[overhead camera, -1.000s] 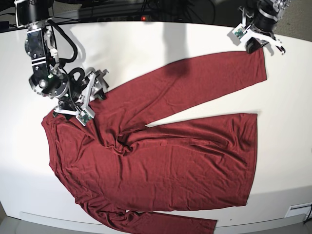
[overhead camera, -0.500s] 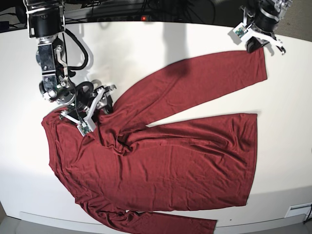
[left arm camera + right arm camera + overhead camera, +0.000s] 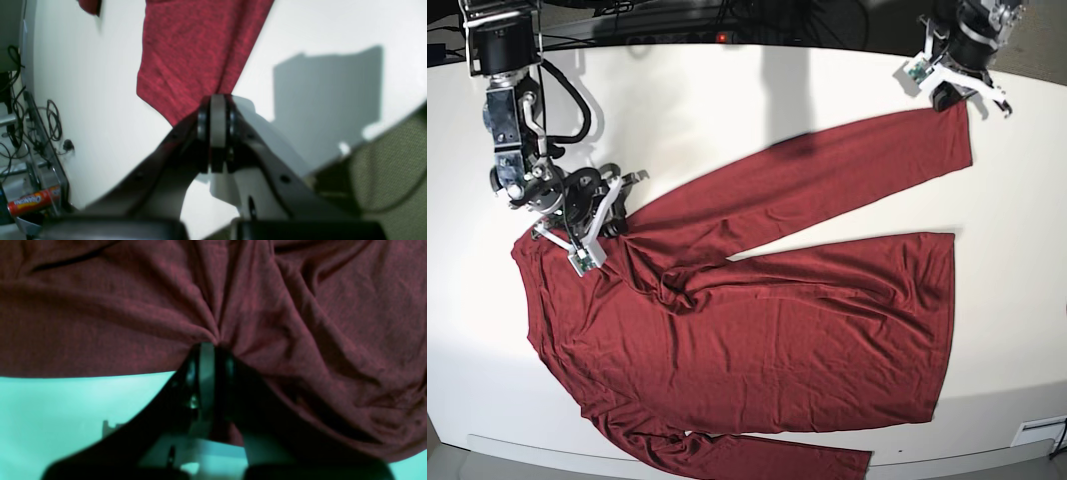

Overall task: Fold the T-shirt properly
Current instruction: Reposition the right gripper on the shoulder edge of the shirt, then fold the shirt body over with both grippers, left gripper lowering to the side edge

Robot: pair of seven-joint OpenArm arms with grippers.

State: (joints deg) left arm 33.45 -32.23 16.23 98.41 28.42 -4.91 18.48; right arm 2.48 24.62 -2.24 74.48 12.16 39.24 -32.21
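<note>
From overhead, the T-shirt (image 3: 757,330) lies spread flat on the white table (image 3: 727,100), body across the middle, one long sleeve running up toward the far right corner and the other trailing along the near edge at the bottom. At the left of this view the right gripper (image 3: 612,215) sits low on the cloth at the shoulder end of the upper sleeve, but from this height its jaws cannot be made out. The right wrist view supplies that: the fingers (image 3: 206,373) are pressed together with a pinch of maroon fabric (image 3: 300,323) between them, and creases fan outward from the pinch point; the garment's edge crosses the frame just left of the fingers, with bare table (image 3: 66,413) below it. At the right of the overhead view the left gripper (image 3: 955,95) is at the cuff end of the raised sleeve, near the table's far edge. The left wrist view shows what the overhead one cannot: the fingers (image 3: 218,126) closed tight on the corner of the sleeve end (image 3: 186,60), the cloth running away from the fingertips in a taut strip, with a hard shadow (image 3: 327,100) of the arm on the tabletop to the right. That view also takes in cables (image 3: 50,126) and a small orange-labelled package (image 3: 31,201) off the table's edge at far left.
</note>
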